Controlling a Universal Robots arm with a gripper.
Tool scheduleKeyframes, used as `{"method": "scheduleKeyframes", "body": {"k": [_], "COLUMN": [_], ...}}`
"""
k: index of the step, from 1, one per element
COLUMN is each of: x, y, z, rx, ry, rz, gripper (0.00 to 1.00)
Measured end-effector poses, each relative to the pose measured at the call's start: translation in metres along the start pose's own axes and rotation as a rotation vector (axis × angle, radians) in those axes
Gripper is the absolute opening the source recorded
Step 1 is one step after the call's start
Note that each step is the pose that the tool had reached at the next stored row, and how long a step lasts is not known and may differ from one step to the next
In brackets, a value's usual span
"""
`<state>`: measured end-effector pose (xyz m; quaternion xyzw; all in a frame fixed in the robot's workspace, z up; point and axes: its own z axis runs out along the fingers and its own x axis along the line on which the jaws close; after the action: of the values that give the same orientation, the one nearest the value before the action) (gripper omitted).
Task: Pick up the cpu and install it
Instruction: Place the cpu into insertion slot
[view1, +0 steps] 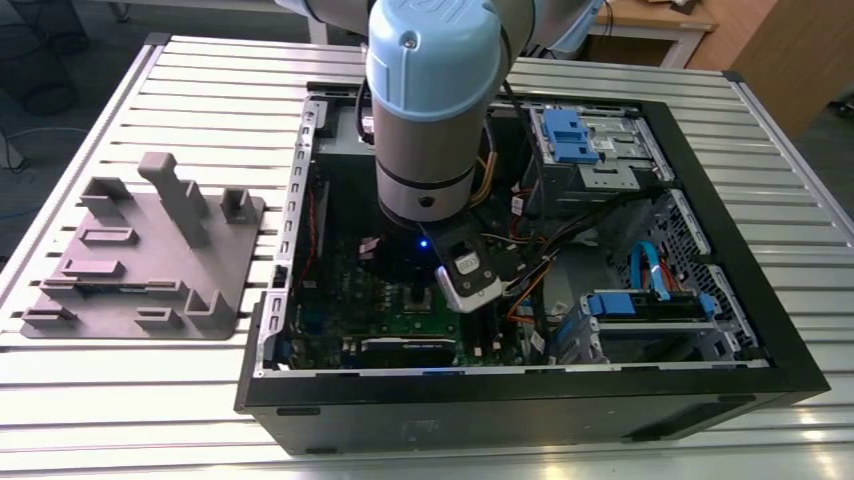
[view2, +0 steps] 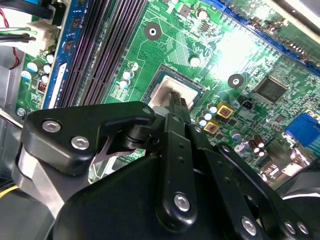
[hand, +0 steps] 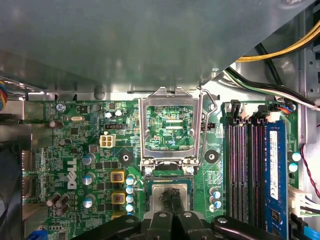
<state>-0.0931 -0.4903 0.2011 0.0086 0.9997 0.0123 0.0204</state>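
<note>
A slatted desk (view1: 80, 400) carries an open computer case (view1: 534, 400). In the exterior view a grey tray (view1: 134, 260) lies at about nine o'clock from the case, well apart from the work. The arm (view1: 434, 90) reaches down into the case at its centre, with loose cables near it at about three o'clock. A swing of the wrist could snag one of them.

Both wrist views look onto the green motherboard (hand: 75, 145). The silver socket frame (hand: 170, 94) stands hinged open. As long as it does, I judge that nothing holds the chip down, so a knock could shift it.

The cpu (hand: 157, 192) lies flat in the socket just beside the open frame, its pale top showing on either side of the claw (hand: 170, 192). The claw's fingers (view2: 172, 125) are drawn together with only a thin slit between them. They sit over the middle of the chip and are not clamped on its edges. Whether the tips touch the metal top I cannot tell.

The main hazard, as I judge it, is pressure or drag:
- Pushing down on a chip that sits slightly skewed could bend the socket's contacts.
- A sideways pull could slide the chip out of place.
- A sideways pull could also knock the small capacitors (hand: 131, 192) just beside the socket.
</note>
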Motion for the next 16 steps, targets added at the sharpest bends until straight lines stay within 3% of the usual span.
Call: {"method": "scheduleKeyframes", "body": {"k": [7,16], "x": [0.0001,0.0003], "y": [-0.0016,-0.0021], "z": [0.0042,0.0070], "rx": [0.0012,0.0016], "ry": [-0.0007,-0.0006], "rz": [0.029,0.031], "gripper": [0.11,0.11]}}
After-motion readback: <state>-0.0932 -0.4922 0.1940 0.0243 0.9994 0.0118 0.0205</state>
